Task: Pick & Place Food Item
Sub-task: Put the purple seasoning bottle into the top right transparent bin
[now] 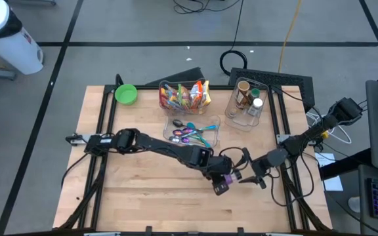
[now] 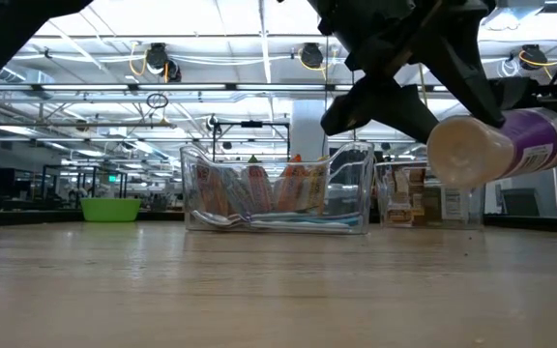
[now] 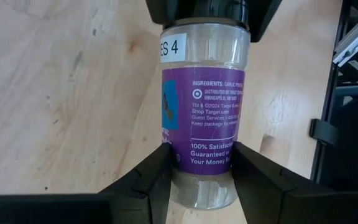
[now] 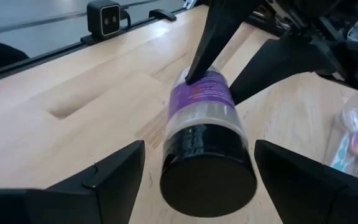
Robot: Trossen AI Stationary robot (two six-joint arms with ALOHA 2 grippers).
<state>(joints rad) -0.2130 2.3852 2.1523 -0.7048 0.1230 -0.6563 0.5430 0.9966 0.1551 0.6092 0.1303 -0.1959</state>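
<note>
The spice jar (image 1: 227,181), purple-labelled, is held lying sideways above the desk (image 1: 143,196) just right of its middle, clamped by the left tool (image 1: 220,185). Its black cap faces the right tool (image 1: 249,177), spread wide at the cap end.

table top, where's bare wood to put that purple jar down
Bare wood: the whole near half of the table and the left side below the green bowl. Crowded: the far edge, with the snack bin, spoon tray and bottle bin. The left gripper holds the jar just right of the middle.
</note>
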